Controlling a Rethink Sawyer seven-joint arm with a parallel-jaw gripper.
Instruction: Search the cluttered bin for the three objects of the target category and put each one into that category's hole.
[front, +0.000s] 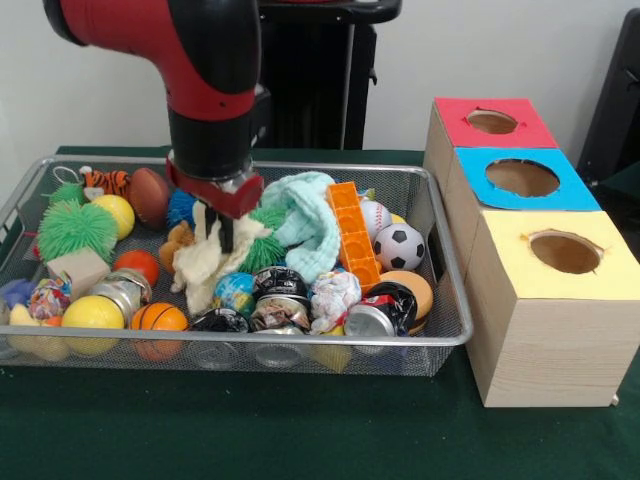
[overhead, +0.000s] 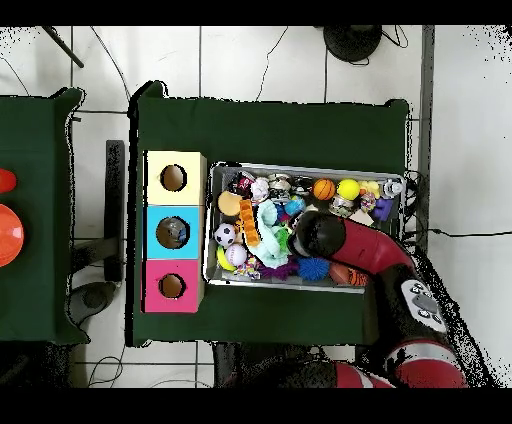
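The gripper (front: 219, 232) is down against a crumpled cream cloth (front: 208, 265), soft and ragged, lying in the wire bin (front: 440, 255) near its middle. At three o'clock stand the red (front: 520, 130), blue (front: 570, 190) and yellow (front: 520, 240) boxes.

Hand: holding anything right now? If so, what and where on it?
The hand is down in the bin, its fingers against the top of a cream cloth. Whether they actually pinch it cannot be told.
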